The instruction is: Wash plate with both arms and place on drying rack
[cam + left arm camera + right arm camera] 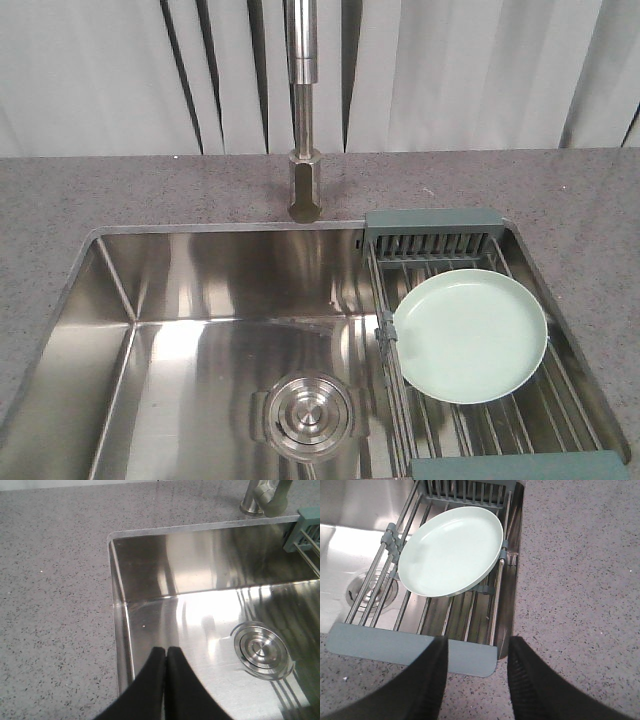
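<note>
Plate point(451, 550) lies flat on the rack point(415, 650), right side of the sink point(200, 605). My right gripper point(477, 680) hovers near it, jaws wide; left gripper point(166, 680) closed, empty. I'd pinch the near rim squarely.

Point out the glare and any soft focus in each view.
Front view: bright streaks across the sink floor, plate sharp. Left wrist view: white glare patch beside the drain, left gripper blurred. Right wrist view: right gripper soft, drying rack crisp.
</note>
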